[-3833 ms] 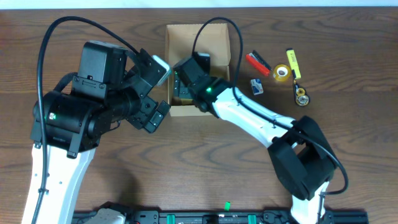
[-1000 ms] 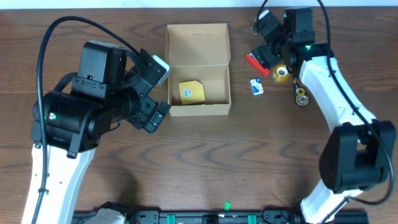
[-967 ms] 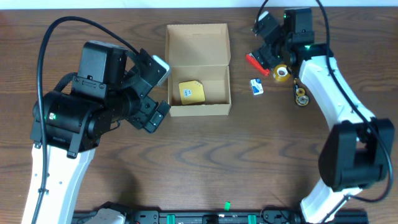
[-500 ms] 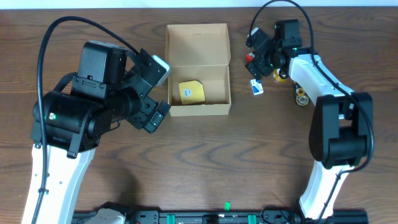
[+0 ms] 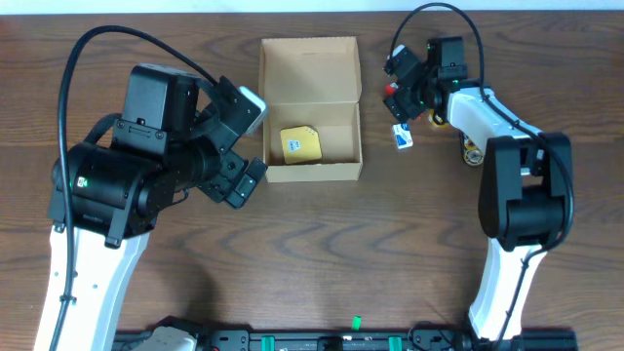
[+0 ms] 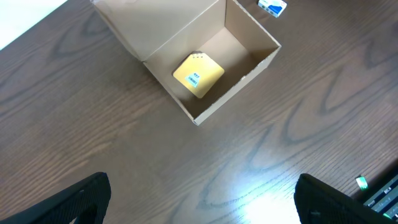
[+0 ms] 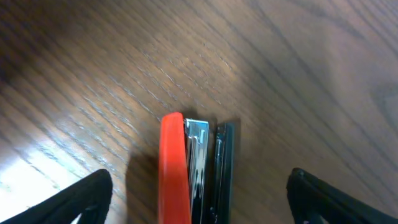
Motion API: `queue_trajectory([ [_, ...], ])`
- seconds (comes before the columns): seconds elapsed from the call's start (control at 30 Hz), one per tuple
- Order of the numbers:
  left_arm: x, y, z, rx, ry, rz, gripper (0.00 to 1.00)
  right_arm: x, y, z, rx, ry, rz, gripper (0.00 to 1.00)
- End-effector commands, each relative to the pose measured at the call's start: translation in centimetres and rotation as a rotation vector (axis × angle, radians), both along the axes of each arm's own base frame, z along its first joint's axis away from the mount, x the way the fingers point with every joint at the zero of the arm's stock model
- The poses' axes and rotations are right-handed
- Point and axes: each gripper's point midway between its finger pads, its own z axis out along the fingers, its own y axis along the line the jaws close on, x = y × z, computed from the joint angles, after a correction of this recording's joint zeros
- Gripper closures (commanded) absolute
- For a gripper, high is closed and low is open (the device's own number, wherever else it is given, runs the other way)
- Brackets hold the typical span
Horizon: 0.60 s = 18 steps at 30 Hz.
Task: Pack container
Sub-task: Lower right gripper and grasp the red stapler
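**Both end effectors released; container open at 12 o'clock with one pad inside**

Seen from overhead, the left end effector (image 5: 249,141) hangs above the bench (image 5: 322,253) at about 10 o'clock from the bench centre, just off the container's 9 o'clock side. Its jaws are spread wide with nothing between them. In its wrist view the two fingers (image 6: 74,199) sit at the lower corners of the picture, with bare wood below.

The container (image 5: 312,174) stands at 12 o'clock from the centre, apart from both arms. Its flap lid is folded back toward the far edge. A yellow sticky-note pad (image 5: 300,144) lies flat on its floor, toward the 9 o'clock wall.

At 3 o'clock of the container, a blue-and-white packet (image 5: 403,136) lies on the wood.

Farther back, at the packet's 12 o'clock, the right end effector (image 5: 402,86) is low over a red stapler (image 7: 186,174). The wrist view shows the jaws released and straddling the stapler, with wood visible on either side, so it is not gripped.
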Motion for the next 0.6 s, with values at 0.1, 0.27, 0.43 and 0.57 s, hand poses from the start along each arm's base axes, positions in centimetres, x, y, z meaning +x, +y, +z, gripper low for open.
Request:
queue_trajectory([
  [0.1, 0.1, 0.1, 0.5, 0.004, -0.015, -0.001, 0.05, 0.1, -0.8, -1.4, 0.036, 0.034, -0.062, 0.16],
  [0.27, 0.1, 0.1, 0.5, 0.004, -0.015, -0.001, 0.05, -0.4, -0.9, -2.1, 0.051, 0.068, -0.08, 0.23],
  [0.43, 0.1, 0.1, 0.5, 0.004, -0.015, -0.001, 0.05, -1.2, -0.9, -2.6, 0.049, 0.106, -0.079, 0.32],
  [0.57, 0.1, 0.1, 0.5, 0.004, -0.015, -0.001, 0.05, -1.6, -1.0, -2.8, 0.05, 0.128, -0.087, 0.47],
])
